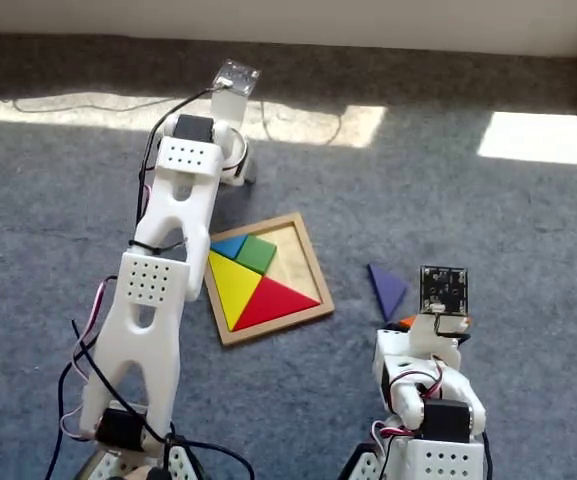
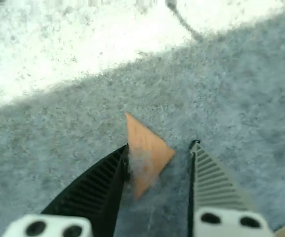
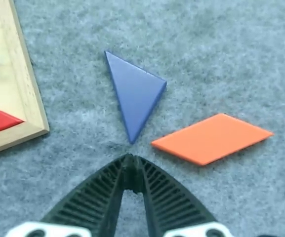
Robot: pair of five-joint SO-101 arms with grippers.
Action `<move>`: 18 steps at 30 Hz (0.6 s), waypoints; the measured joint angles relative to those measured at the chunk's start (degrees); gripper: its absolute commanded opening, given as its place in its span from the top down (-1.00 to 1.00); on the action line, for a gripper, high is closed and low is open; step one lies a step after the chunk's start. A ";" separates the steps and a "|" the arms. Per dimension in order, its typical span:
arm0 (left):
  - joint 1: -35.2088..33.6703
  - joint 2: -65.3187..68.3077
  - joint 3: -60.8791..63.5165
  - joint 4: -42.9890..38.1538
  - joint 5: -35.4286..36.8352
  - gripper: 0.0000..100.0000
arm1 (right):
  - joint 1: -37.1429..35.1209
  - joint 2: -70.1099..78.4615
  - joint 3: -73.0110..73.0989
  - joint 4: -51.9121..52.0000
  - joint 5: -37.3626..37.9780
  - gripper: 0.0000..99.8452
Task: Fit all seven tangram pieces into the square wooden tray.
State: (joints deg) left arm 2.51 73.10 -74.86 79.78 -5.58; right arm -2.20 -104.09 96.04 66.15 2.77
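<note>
Square wooden tray (image 1: 315,260) on grey carpet (image 1: 488,220) (four coloured pieces (image 1: 236,288) inside). We see the left gripper (image 2: 161,146) spread around a tan wooden triangle (image 2: 144,153), the right gripper (image 3: 132,160) pressed together near a dark blue triangle (image 3: 135,94).

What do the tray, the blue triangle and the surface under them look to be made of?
The tray looks like light unfinished wood: pale grain on rim and floor. The blue triangle is probably painted wood, smooth matte colour with crisp thick edges, though plastic is possible. The surface is grey carpet or felt, fuzzy and fibrous.
</note>
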 measured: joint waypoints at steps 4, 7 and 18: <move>0.26 0.09 0.00 0.00 -2.55 0.74 | 0.00 0.00 0.00 0.00 0.00 0.99; 0.26 0.09 0.00 0.00 -2.64 0.74 | 0.00 0.00 0.00 0.00 0.00 0.99; 0.09 0.35 -7.38 8.35 -2.99 0.74 | 0.00 0.00 0.00 0.00 0.00 0.99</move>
State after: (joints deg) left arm 2.59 73.45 -82.24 88.13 -8.57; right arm -2.20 -104.09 96.04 66.15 2.77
